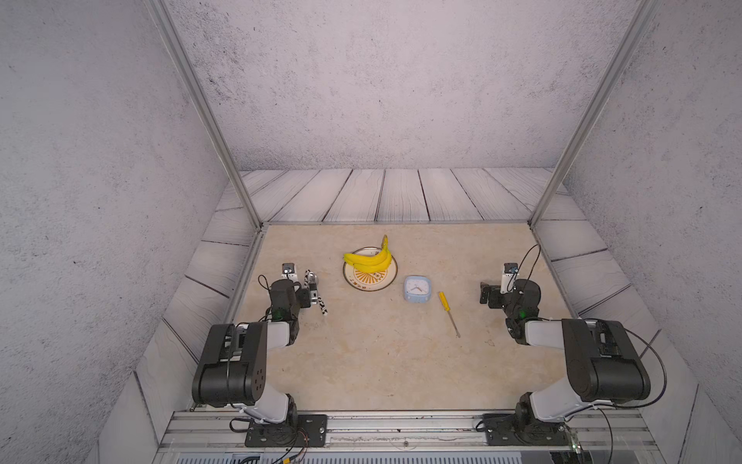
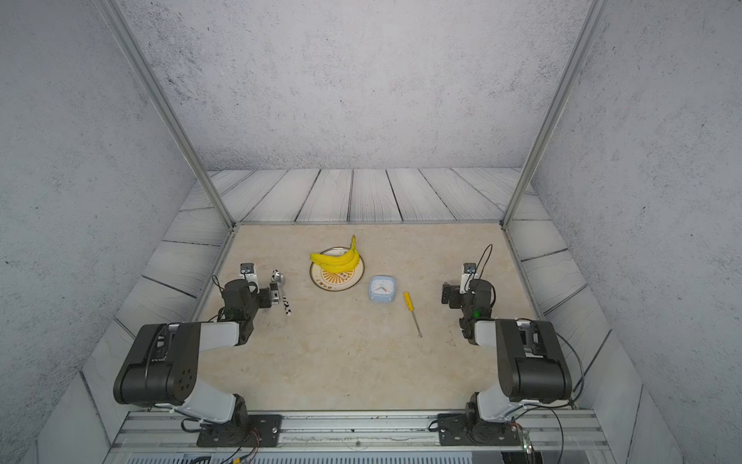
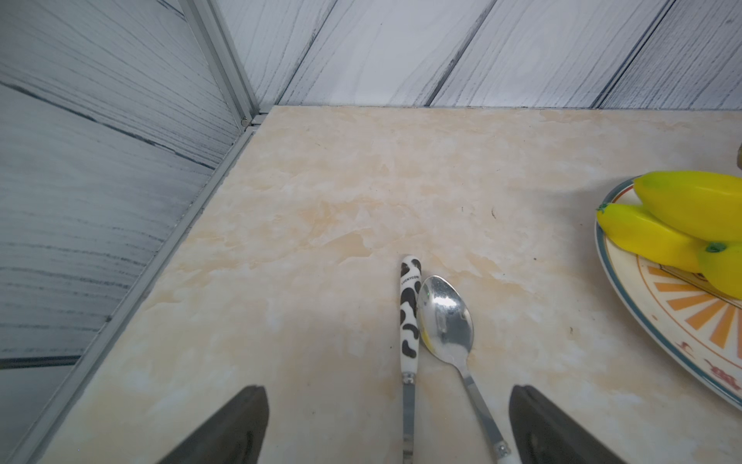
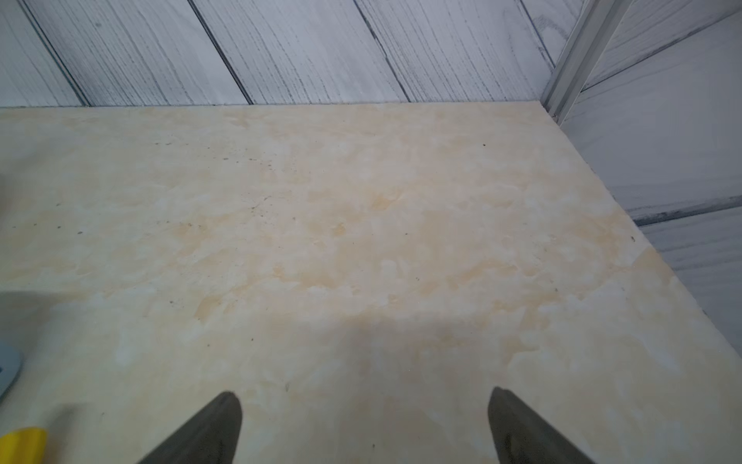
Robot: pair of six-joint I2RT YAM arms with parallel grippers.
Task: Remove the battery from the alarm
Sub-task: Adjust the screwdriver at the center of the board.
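Mid-table, the alarm (image 1: 417,288) is showing its dial, screwdriver (image 1: 448,313) lying at its four o'clock, plate (image 1: 374,283) of bananas (image 1: 369,260) at ten, while left gripper (image 3: 385,401) and right gripper (image 4: 365,401) are hanging splayed, empty.

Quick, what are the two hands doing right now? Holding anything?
Left hand: open, holding nothing.
Right hand: open, holding nothing.

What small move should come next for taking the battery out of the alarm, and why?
Probably the right gripper, open and empty, should reach toward the alarm to turn it over. Only the dial side of the alarm shows and no battery is visible. This gripper seems the nearer one. The screwdriver lies between them, so it should pass above it.
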